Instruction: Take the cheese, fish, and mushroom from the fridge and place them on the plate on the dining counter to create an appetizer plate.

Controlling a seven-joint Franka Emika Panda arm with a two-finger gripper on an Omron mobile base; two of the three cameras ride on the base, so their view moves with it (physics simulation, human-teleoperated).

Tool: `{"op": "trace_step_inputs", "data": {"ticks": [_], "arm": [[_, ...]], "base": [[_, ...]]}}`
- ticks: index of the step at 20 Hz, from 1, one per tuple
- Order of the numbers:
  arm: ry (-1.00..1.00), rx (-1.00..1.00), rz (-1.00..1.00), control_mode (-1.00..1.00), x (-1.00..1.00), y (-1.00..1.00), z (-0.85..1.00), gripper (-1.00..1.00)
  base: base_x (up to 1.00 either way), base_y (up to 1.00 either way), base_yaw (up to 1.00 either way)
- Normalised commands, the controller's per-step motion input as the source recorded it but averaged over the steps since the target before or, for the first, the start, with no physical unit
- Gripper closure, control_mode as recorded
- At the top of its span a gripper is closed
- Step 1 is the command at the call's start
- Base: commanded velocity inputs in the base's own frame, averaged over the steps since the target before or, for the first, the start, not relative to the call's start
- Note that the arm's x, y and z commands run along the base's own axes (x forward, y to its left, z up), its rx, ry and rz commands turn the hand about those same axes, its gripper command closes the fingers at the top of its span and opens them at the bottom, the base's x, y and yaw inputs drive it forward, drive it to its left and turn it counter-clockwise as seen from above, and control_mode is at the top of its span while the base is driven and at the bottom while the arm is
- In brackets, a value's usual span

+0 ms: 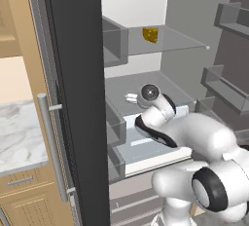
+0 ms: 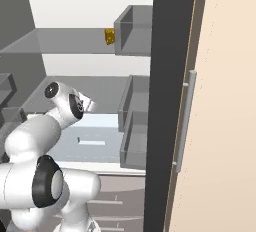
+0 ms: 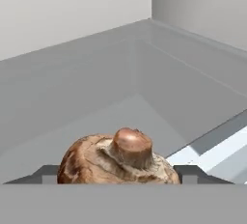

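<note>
The fridge (image 1: pixel 78 98) stands open with my arm reaching inside. A brown mushroom (image 3: pixel 118 162) is held in my gripper over the grey middle shelf (image 1: pixel 160 86). My gripper (image 3: pixel 119 175) is closed, and its two dark fingertips (image 3: pixel 46 175) press on either side of the mushroom. In the left base view the gripper (image 1: pixel 130 97) is low over that shelf, and the right base view has it (image 2: pixel 87 103) there too. The yellow cheese (image 1: pixel 150 35) sits on the shelf above, towards the back (image 2: pixel 110 36). The fish, the plate and the dining counter are out of view.
Grey door bins (image 1: pixel 226 88) line the open door on the right, and side bins (image 2: pixel 135 106) hang near the arm. A pale blue-white drawer (image 1: pixel 146 144) sticks out below the shelf. A marble wall counter (image 1: pixel 19 132) lies left of the dark door with its silver handle (image 1: pixel 51 142).
</note>
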Motion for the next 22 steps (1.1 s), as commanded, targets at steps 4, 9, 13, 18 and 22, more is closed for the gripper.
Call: {"op": "trace_step_inputs", "data": {"ticks": [4, 9, 13, 18, 22], "arm": [[0.30, 0.00, 0.05, -1.00, -0.99, -0.05, 0.98, 1.00], [0.22, 0.00, 0.09, -1.00, -1.00, 0.00, 0.88, 1.00], [0.02, 0.00, 0.09, -1.00, -0.97, 0.00, 0.09, 1.00], [-0.09, 0.00, 0.08, -1.00, -0.70, 0.00, 0.07, 1.00], [-0.08, 0.00, 0.07, -1.00, -0.47, -0.06, 0.38, 1.00]], "base": [[0.00, 0.00, 0.00], [0.00, 0.00, 0.00], [0.00, 0.00, 0.00], [0.00, 0.00, 0.00], [0.00, 0.00, 0.00]]}}
